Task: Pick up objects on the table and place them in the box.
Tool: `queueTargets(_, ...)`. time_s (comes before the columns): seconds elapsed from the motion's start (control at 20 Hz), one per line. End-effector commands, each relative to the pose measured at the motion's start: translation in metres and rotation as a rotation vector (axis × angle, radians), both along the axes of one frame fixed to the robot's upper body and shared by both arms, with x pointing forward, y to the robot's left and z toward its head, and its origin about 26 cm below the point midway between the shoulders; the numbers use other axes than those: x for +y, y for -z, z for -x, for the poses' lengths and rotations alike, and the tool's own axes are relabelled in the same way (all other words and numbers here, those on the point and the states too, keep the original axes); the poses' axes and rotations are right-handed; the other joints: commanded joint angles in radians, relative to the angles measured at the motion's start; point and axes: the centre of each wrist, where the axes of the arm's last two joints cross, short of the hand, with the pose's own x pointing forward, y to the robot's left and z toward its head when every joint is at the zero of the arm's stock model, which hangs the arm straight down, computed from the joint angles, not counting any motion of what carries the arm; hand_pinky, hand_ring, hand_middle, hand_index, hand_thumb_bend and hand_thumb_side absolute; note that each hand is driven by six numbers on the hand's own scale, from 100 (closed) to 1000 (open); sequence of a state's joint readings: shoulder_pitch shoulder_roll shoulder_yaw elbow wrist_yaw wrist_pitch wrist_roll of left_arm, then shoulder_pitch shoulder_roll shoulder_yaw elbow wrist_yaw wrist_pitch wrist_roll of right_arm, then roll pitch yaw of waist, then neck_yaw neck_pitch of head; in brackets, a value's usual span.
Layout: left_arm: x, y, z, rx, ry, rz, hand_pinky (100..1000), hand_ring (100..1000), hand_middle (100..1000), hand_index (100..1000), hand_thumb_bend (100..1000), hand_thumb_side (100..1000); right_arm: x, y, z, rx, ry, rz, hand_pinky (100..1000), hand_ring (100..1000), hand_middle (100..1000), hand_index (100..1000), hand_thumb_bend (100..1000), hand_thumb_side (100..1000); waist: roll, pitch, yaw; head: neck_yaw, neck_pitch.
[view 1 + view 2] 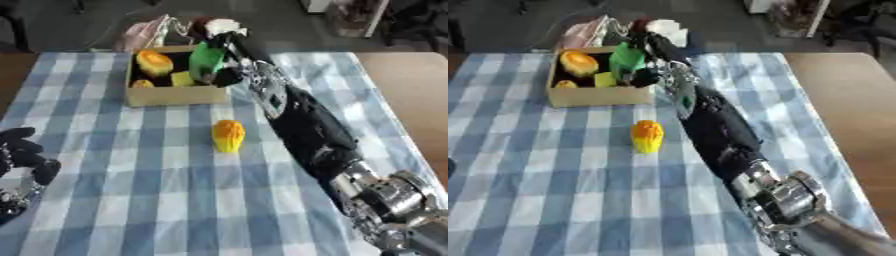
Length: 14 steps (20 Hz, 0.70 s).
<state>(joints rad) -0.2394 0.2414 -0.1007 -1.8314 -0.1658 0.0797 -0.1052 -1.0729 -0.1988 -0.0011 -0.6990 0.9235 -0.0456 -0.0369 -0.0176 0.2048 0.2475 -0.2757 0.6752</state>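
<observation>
At upper centre, the right hand (226, 60) grasps a green object (206, 59) over the box (175, 94); left hand (22, 152) curled, lower left.

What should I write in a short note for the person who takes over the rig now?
Right hand: over the cardboard box, fingers curled round a green object.
Left hand: idle at the lower left, holds nothing, fingers curled.
Done: an orange-yellow object and smaller yellow pieces are in the box.
Left: release the green object, then pick the yellow corn-like object off the checked cloth.
</observation>
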Motion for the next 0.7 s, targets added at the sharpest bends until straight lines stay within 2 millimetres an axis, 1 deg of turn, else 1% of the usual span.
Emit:
queueTargets(0.05,0.0,-0.006,0.001,-0.021,0.009,-0.002,677,584,572,797,645,511,-0.007,-0.011,-0.002,-0.01,0.011,0.033,731,752,759,840,431,365,-0.01,-0.017,-0.002,-0.001,-0.013)
queueTargets(0.15,0.0,-0.006,0.001,-0.021,0.009,-0.003,678,584,573,798,640,512,-0.009,-0.012,-0.003,0.011,-0.01,0.04,750,785,813,875,460,399,-0.01,-0.017,-0.006,0.0,-0.014)
queueTargets(0.25,0.001,-0.006,0.001,-0.021,0.007,-0.003,679,584,573,798,640,512,-0.01,-0.016,-0.002,0.022,-0.036,0.044,767,813,854,901,469,419,-0.01,-0.017,-0.011,0.002,-0.014)
queueTargets(0.3,0.001,-0.006,0.001,-0.021,0.006,-0.003,679,584,573,798,640,513,-0.011,-0.019,-0.002,0.022,-0.049,0.047,768,815,855,902,469,420,-0.01,-0.017,-0.014,0.003,-0.014)
queueTargets(0.45,0.003,-0.006,0.001,-0.019,0.0,-0.004,679,584,573,798,635,514,-0.012,-0.032,-0.001,0.007,-0.105,0.068,792,841,896,931,472,436,-0.009,-0.016,-0.027,0.008,-0.016)
queueTargets(0.7,0.004,-0.006,0.001,-0.022,-0.006,-0.003,681,585,574,799,628,515,-0.014,-0.052,0.003,-0.019,-0.187,0.124,808,858,920,951,458,445,-0.009,-0.015,-0.045,0.016,-0.019)
